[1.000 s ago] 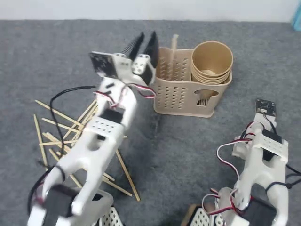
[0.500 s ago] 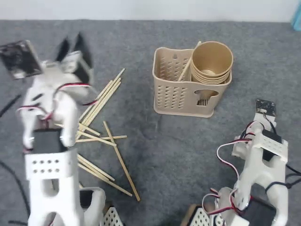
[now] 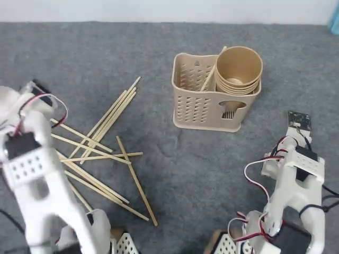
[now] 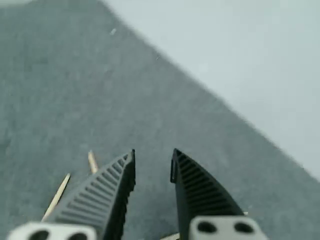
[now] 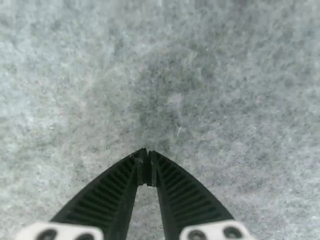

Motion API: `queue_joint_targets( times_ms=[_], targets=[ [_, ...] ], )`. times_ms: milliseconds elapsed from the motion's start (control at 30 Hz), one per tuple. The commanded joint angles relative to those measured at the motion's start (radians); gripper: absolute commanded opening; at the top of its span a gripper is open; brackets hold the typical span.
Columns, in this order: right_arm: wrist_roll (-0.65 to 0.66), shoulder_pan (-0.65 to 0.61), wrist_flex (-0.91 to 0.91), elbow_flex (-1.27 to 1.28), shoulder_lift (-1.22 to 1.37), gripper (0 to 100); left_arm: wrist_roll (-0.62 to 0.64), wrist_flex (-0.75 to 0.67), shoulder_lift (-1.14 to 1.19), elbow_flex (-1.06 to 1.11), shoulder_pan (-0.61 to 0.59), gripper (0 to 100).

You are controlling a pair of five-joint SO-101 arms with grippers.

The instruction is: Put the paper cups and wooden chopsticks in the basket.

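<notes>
One chopstick [image 3: 211,75] leans in the basket [image 3: 197,110] beside stacked cups [image 3: 238,70]; left jaws parted, right jaws clenched.

Grey mat [image 3: 185,159] and its far edge.
Spread flat, bordered along the far edge by a pale strip [image 3: 159,9]; blue bit [image 3: 335,21] at the far right corner.

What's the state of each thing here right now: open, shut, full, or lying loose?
basket: upright, holding the cups and one chopstick.
paper cups: stacked, standing in the basket.
chopstick in basket: leaning, tip above the rim.
loose chopsticks: scattered flat on the grey mat, outside the basket.
left gripper: open, empty.
right gripper: shut, holding nothing.
</notes>
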Motion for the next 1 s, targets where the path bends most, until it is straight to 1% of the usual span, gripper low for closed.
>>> queue_joint_targets(
  times_ms=[0,233,533,600,767,967],
  targets=[
    [0.012,-0.007,-0.005,-0.005,-0.044,0.8,0.044,-0.018,0.204,-0.127,-0.035,12],
    [0.011,-0.005,-0.005,-0.005,-0.042,0.8,0.094,-0.015,0.56,-0.343,-0.061,12],
    [0.011,-0.007,-0.007,-0.005,-0.042,0.8,0.094,-0.012,0.924,-0.542,-0.075,12],
    [0.009,-0.007,-0.008,-0.005,-0.042,0.8,0.094,0.014,0.988,-0.598,-0.087,12],
    [0.009,-0.008,-0.008,-0.005,-0.042,0.8,0.094,0.141,1.151,-0.796,-0.101,12],
    [0.011,-0.008,-0.008,-0.005,-0.042,0.8,0.094,0.245,1.347,-1.02,-0.103,12]
  ],
)
